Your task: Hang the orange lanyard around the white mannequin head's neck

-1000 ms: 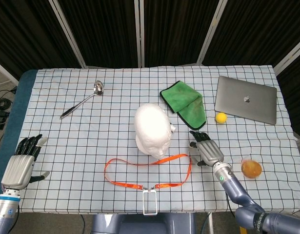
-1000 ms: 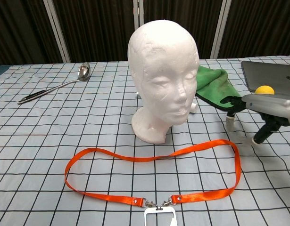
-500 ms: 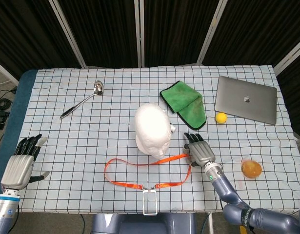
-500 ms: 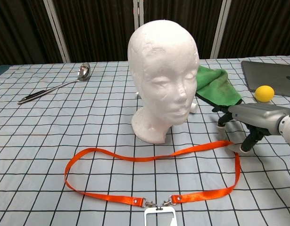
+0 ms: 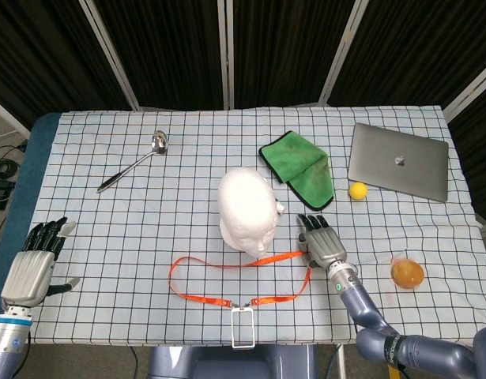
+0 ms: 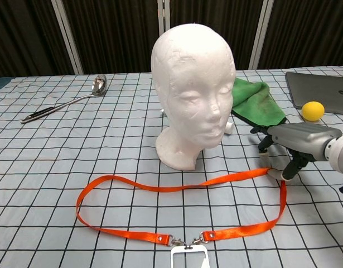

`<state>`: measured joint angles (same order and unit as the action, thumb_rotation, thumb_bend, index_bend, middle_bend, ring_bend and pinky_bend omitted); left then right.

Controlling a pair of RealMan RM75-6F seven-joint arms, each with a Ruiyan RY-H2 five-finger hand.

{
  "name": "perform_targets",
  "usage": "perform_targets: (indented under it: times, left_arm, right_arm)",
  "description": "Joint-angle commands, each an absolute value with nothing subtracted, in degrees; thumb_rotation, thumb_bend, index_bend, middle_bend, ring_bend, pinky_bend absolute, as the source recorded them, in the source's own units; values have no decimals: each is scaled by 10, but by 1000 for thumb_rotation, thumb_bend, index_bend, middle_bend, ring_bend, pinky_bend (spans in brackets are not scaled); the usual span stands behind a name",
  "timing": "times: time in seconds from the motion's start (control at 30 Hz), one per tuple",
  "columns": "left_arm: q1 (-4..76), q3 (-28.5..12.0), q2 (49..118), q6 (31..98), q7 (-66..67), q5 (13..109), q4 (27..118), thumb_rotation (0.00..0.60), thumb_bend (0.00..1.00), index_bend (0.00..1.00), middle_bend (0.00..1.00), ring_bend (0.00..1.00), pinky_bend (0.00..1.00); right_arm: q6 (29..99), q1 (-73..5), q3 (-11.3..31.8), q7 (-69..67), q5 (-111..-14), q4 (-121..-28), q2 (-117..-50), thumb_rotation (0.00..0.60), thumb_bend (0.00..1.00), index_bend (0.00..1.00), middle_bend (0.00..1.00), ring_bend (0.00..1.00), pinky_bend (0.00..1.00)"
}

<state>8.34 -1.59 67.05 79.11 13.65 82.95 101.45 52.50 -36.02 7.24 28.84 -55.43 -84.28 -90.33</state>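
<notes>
The mannequin head [image 5: 246,208] stands mid-counter [image 5: 108,229], with the green cloth [image 5: 299,166], yellow ball [image 5: 357,190] and laptop [image 5: 399,161] crowding the far right corner. The ladle [image 5: 135,163] lies far left. Bare cloth stretches along the left edge, where the left hand [image 5: 33,265] hovers.

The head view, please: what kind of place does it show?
Probably a robot test stand, not a home: a table under a checked cloth, dark curtain panels behind it, and unrelated props such as a mannequin head, a ladle and a laptop.
</notes>
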Motion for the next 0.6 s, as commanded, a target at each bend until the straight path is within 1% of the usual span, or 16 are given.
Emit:
perform_targets:
  times: [0.03,0.1,0.27,0.33,0.4,0.47,0.53,0.6]
  left_arm:
    - [84,-15,671,790,138,829,1014,600,0,0,0,0,0]
    - [86,-15,673,788,139,828,1013,600,0,0,0,0,0]
    - [105,-25,681,764,140,823,1015,600,9,4,0,0,0]
    - [118,-31,689,749,145,819,1013,600,36,79,0,0,0]
    - [143,-41,704,713,151,807,1013,600,116,238,0,0,0]
    - [165,-49,718,683,144,797,1014,600,167,329,0,0,0]
    - [190,-61,737,649,135,782,1010,600,187,385,0,0,0]
    - [216,-74,756,618,143,759,1010,600,252,441,0,0,0]
  right_arm:
    - [528,-360,71,284,-559,-845,-903,600,373,645,54,0,0]
    - [530,-359,69,279,-564,-846,-902,600,380,672,69,0,0]
    - [536,-355,64,267,-578,-855,-893,600,408,685,77,0,0]
    - [538,-353,61,264,-584,-861,-887,600,408,686,81,0,0]
    - [541,-350,59,257,-591,-873,-876,600,408,686,82,0,0]
    - [542,-348,58,250,-595,-883,-868,600,410,686,84,0,0]
    - [542,-346,59,242,-598,-894,-860,600,419,687,86,0,0]
    - [543,-345,58,237,-599,-905,-852,600,426,688,87,0,0]
